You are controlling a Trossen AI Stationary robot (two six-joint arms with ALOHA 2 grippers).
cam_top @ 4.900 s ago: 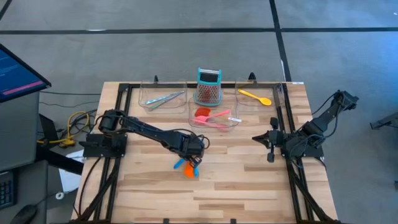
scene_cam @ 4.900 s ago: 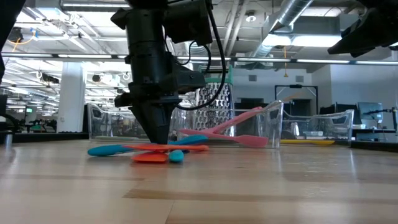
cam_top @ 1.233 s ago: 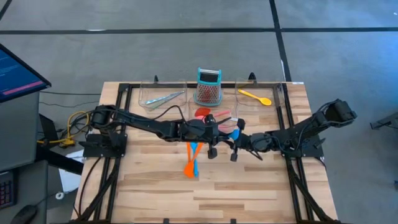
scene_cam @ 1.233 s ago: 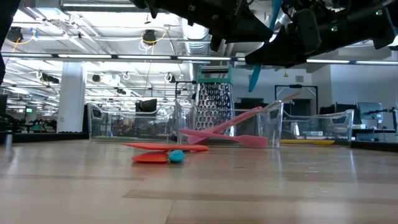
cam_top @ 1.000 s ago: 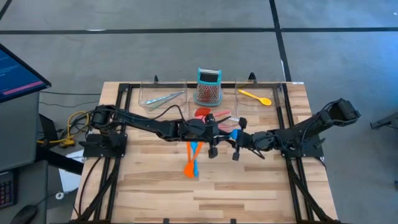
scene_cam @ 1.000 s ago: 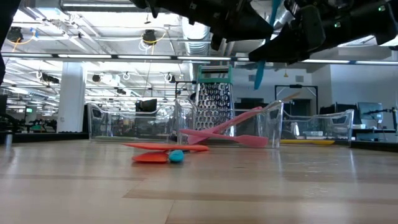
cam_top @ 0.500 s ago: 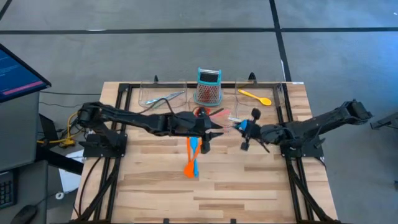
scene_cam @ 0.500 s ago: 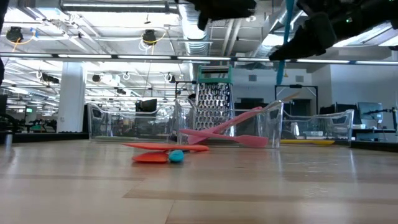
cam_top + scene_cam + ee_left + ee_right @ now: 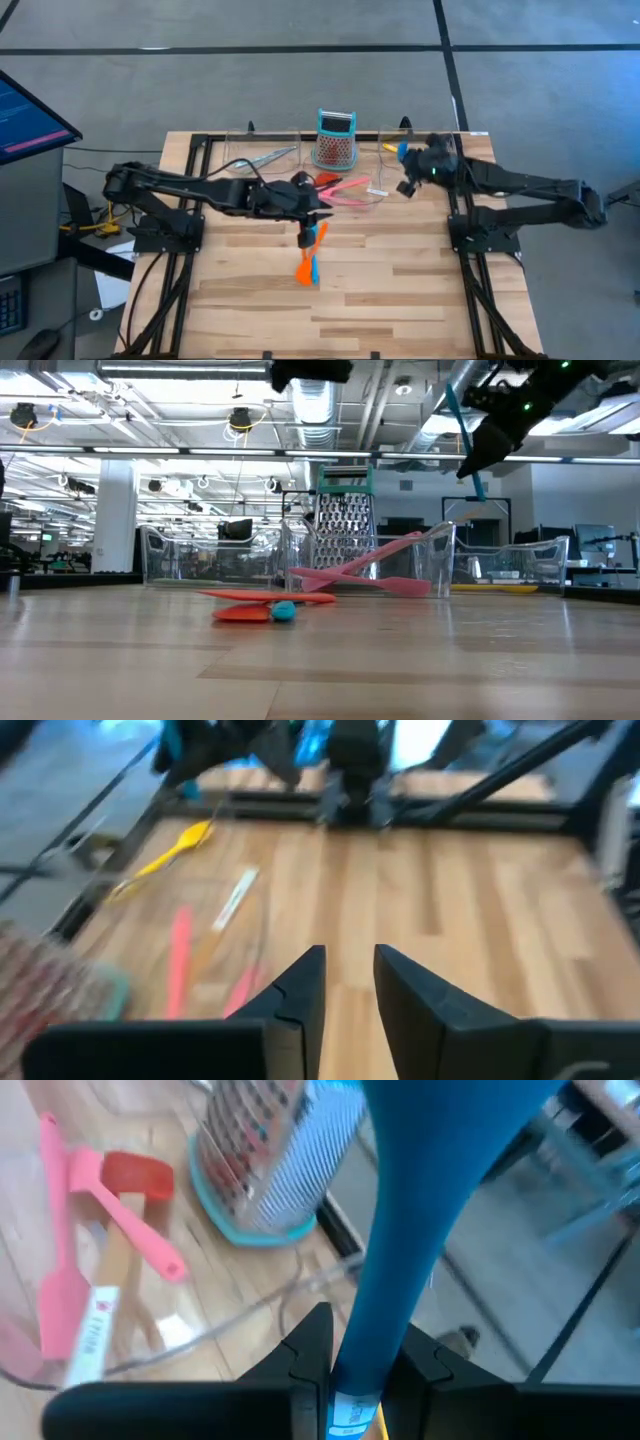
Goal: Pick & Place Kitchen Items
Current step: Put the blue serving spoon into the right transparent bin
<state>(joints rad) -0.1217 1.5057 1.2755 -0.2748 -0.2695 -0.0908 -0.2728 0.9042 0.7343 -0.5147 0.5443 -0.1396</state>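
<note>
My right gripper (image 9: 406, 168) is at the far right, beside the clear tray (image 9: 440, 172) that holds a yellow spoon (image 9: 412, 156), and is shut on a blue utensil (image 9: 463, 438). My left gripper (image 9: 312, 207) hovers open over the table's middle, nothing between its fingers (image 9: 300, 992). An orange utensil (image 9: 304, 262) and a blue spoon (image 9: 315, 250) lie crossed on the wood below it. Pink and red spatulas (image 9: 345, 186) lie in the middle tray. Silvery tongs (image 9: 262, 158) lie in the left tray. My right gripper pinches the blue utensil's slim stem (image 9: 362, 1352) between its two fingers. The utensil widens away from the fingers. In the low view it stands steeply tilted, sticking out above and below the gripper, lifted clear of table and trays.
A teal-topped metal grater (image 9: 335, 140) stands at the far edge between the trays. Black frame rails (image 9: 462, 250) run along both table sides. Bare wood (image 9: 330, 310) stretches toward the near edge. A monitor (image 9: 30, 120) stands off the table's left.
My right gripper has carried the blue utensil up and away from the table's middle, toward the far right tray, turning as it went. My left gripper has risen, apart from the blue utensil.
</note>
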